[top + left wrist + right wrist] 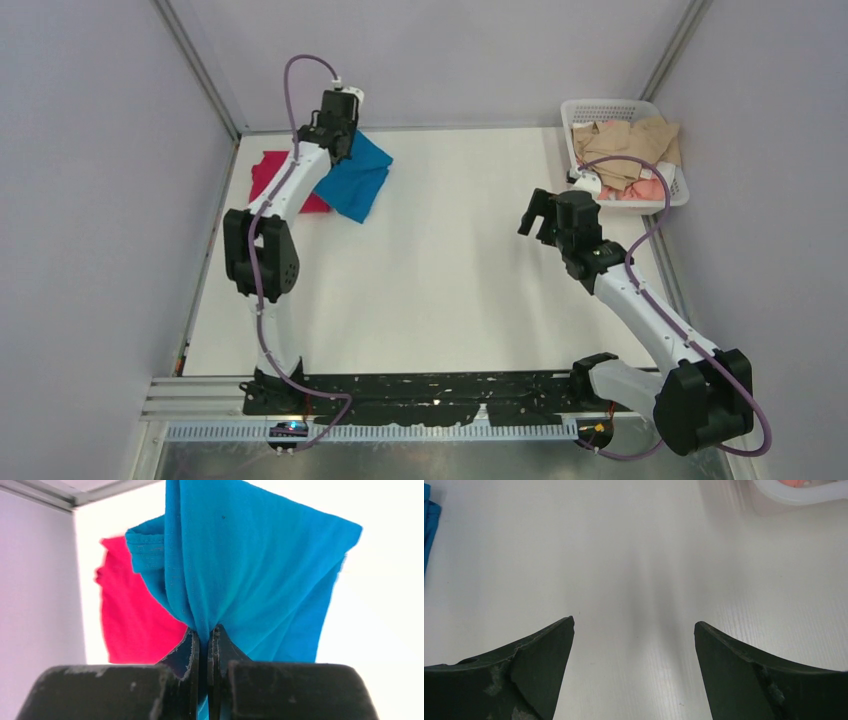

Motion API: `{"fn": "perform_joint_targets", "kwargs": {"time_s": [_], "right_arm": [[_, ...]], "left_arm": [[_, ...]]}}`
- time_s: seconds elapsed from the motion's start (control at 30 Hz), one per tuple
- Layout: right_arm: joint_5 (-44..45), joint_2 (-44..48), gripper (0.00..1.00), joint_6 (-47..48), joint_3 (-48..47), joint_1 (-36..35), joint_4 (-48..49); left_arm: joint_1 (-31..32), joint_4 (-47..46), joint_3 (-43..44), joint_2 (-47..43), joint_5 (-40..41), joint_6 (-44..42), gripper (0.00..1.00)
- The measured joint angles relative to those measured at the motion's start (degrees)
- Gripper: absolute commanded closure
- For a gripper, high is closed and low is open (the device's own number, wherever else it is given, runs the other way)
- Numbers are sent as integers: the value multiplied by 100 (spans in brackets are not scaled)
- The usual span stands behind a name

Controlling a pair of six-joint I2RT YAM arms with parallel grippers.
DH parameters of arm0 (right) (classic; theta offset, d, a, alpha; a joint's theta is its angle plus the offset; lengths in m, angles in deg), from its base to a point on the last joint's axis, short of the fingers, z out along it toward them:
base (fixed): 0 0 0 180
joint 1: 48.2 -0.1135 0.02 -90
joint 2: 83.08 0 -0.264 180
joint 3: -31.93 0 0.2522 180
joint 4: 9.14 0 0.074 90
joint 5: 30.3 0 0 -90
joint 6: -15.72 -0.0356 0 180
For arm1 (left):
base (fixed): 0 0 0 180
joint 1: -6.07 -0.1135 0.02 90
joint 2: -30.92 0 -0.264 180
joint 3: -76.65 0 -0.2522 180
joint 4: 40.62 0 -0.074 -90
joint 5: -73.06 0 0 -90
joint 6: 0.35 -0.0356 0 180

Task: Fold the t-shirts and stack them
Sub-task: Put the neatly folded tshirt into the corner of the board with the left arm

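I get top cam bright & even, soft faint shadows on surface (pixel 450 280), left wrist bg blown out white behind blue t-shirt (pixel 250 570), jaws dark, soft up close, right wrist grey shadow streak mid-frame, basket (pixel 794 495) corner blurred

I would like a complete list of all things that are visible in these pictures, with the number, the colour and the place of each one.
blue t-shirt: one, bright blue, far left of the table, bunched.
magenta-red t-shirt: one, magenta-red, flat at the far left corner, left of the blue one.
basket: one, white, far right corner.
beige cloths: number unclear, beige, piled in the basket.
pink cloth: one seen, pink, in the basket's near end.
table: one, white.
left hand: one, black, shut on the blue t-shirt.
right hand: one, black, open above bare table.
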Motion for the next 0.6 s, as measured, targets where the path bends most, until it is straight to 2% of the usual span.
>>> {"fn": "perform_joint_targets", "kwargs": {"time_s": [0.3, 0.4, 0.6], "right_arm": [[116, -125, 5, 48, 0, 0, 90], [142, -210, 5, 59, 0, 0, 87], [170, -273, 5, 61, 0, 0, 92]], "left_arm": [[-634, 120, 962, 179, -52, -898, 100], [-704, 297, 1246, 280, -111, -946, 100], [-903, 535, 1283, 284, -369, -833, 100]]}}
